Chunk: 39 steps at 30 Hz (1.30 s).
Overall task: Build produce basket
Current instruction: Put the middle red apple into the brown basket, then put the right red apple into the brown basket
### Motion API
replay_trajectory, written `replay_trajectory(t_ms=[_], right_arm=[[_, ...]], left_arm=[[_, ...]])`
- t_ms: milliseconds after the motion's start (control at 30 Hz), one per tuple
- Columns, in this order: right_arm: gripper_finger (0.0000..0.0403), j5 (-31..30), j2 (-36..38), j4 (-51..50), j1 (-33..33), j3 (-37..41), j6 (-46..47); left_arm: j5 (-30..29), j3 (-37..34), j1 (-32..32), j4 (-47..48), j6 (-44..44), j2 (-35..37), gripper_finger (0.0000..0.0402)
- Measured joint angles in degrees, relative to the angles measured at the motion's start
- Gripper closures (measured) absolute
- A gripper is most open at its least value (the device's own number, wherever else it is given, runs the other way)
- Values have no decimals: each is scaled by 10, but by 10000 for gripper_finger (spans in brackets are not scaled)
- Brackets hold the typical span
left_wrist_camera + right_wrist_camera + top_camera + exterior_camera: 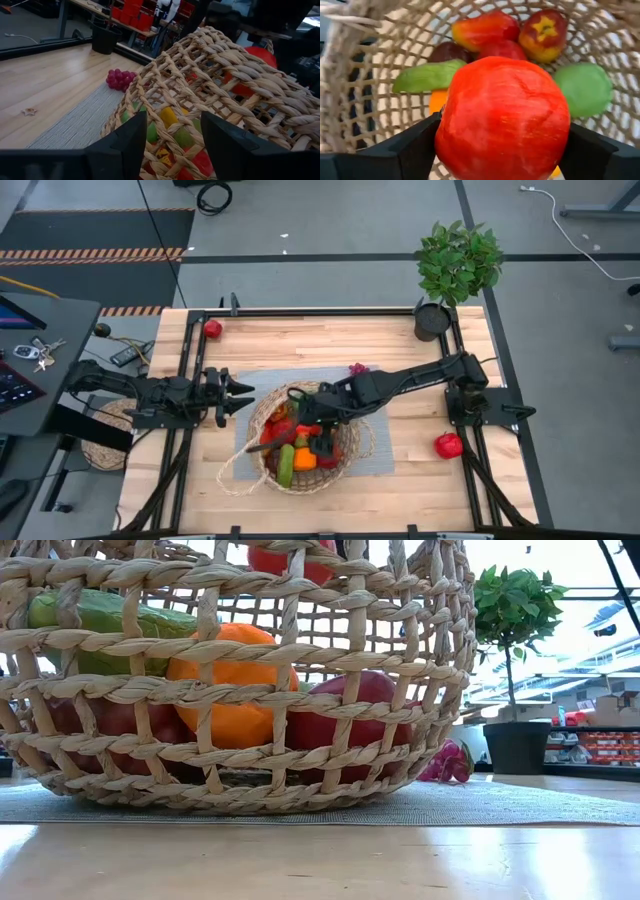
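The tan wicker basket (305,448) stands on a grey mat (375,452) in the middle of the table, and its base rests on the mat in the low view (230,795). It holds several fruits: a red-orange mango (482,29), a red-yellow apple (544,31), a green pear (427,76) and a green apple (584,87). My right gripper (318,428) is over the basket's inside, shut on a large red fruit (502,117). My left gripper (245,393) is open at the basket's left wall (210,75), with no contact visible. My right gripper (503,125) pinches the red fruit between its two fingers, one on each side (445,135). It reaches in from above, pointing down into the basket. The fruit is lifted clear, above the fruits that lie in the basket.
Purple grapes (357,369) lie at the mat's far edge. One red fruit (213,329) sits near the far left corner and another (449,445) on the right side. A potted plant (455,265) stands at the far right corner. Bare wood lies along the near edge (420,500).
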State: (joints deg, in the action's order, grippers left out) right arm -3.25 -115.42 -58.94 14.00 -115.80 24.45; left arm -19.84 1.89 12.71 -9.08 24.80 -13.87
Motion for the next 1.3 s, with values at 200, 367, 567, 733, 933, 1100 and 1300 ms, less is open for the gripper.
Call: replay_trajectory(t_ms=[200,367,567,733,933,1100,1300], right_arm=[[14,-1,1,-7,-6,0,15],[9,-1,1,-12,-7,-7,15],[17,-48,2,-60,-3,-73,-17],[25,-114,9,-138,2,-134,-43],[43,-157,73,-203,-3,-124,-11],[53,-217,147,-250,7,-88,56],[54,-239,255,-242,39,48,131]], left_arm=[[0,0,0,0,0,0,205],[0,0,0,0,0,0,209],[0,0,0,0,0,0,205],[0,0,0,0,0,0,203],[0,0,0,0,0,0,208],[0,0,0,0,0,0,205],[0,0,0,0,0,0,208]])
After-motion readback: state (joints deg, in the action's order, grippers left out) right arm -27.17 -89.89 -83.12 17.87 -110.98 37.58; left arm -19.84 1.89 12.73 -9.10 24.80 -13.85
